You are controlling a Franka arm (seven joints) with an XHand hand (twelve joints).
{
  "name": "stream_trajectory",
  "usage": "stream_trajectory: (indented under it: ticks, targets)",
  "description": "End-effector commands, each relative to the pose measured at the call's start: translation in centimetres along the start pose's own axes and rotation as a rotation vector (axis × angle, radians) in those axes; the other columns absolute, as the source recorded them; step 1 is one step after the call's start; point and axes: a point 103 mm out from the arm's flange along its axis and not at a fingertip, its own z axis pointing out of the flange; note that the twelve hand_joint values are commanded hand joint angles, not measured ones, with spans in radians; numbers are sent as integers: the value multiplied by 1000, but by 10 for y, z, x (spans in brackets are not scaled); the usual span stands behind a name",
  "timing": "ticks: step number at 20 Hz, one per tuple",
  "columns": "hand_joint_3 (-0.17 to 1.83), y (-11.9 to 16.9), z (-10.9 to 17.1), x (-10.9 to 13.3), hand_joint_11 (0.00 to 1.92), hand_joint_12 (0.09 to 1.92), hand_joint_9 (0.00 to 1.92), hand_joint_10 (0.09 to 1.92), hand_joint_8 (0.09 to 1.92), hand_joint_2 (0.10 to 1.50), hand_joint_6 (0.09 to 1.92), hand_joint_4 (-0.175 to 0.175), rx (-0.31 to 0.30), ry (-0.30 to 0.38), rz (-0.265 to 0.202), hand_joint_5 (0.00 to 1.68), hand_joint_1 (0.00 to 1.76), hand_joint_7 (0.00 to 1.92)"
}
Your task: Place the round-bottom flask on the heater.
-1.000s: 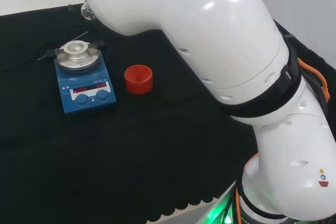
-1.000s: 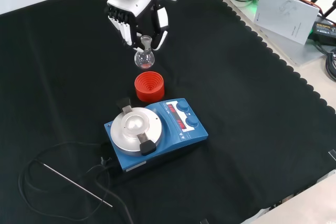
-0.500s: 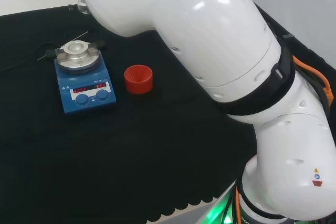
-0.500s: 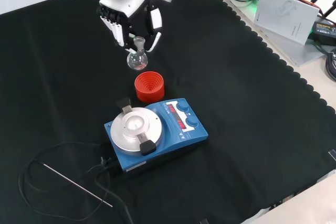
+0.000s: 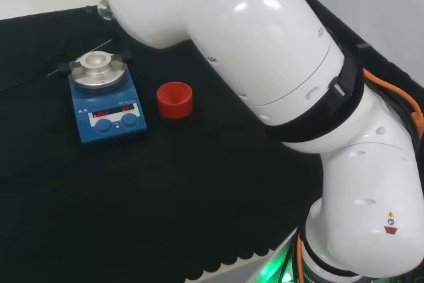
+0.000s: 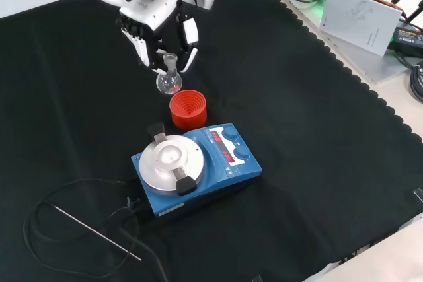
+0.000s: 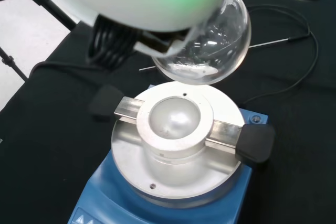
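A clear round-bottom flask [image 6: 168, 80] hangs in the air by its neck, with the hand [image 6: 155, 21] shut on it. In the front view it hovers just above and left of the red ribbed ring [image 6: 188, 109]. The blue heater [image 6: 195, 166] with its silver round block [image 6: 170, 156] stands below the ring in that view. In the wrist view the flask's bulb [image 7: 207, 45] floats close over the heater's bowl-shaped block [image 7: 175, 119] without touching it. In the head view a bit of the flask [image 5: 104, 10] peeks out by the arm's big link, beyond the heater [image 5: 106, 101].
The red ribbed ring [image 5: 175, 99] stands right of the heater in the head view. A thin metal probe [image 6: 99, 232] and its black cable [image 6: 59, 209] lie on the cloth by the heater. Papers and gear [image 6: 360, 11] sit beyond the cloth's scalloped edge.
The hand has carried the flask leftward in the front view, off from above the red ring and toward the heater's side. The heater and ring have stayed put.
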Motion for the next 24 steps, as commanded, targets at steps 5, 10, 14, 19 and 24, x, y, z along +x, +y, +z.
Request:
stream_trajectory:
  ticks: [5,10,14,19,24]
  targets:
    - [971,7,-7,10,1698,916,1737,340,675,466,723,-175,0,-10,-20,1229,1329,1461]
    - [972,10,-3,15,1698,916,1737,340,676,466,724,-175,-10,2,-29,1229,1329,1460]
    - [973,12,5,20,1698,917,1737,340,676,466,724,-175,-15,-3,-31,1229,1329,1460]
    - [973,17,13,26,1697,918,1737,340,677,466,725,-175,-28,4,-35,1229,1329,1460]
    - [974,18,24,30,1696,920,1737,340,677,465,725,-175,-34,31,-25,1229,1329,1460]
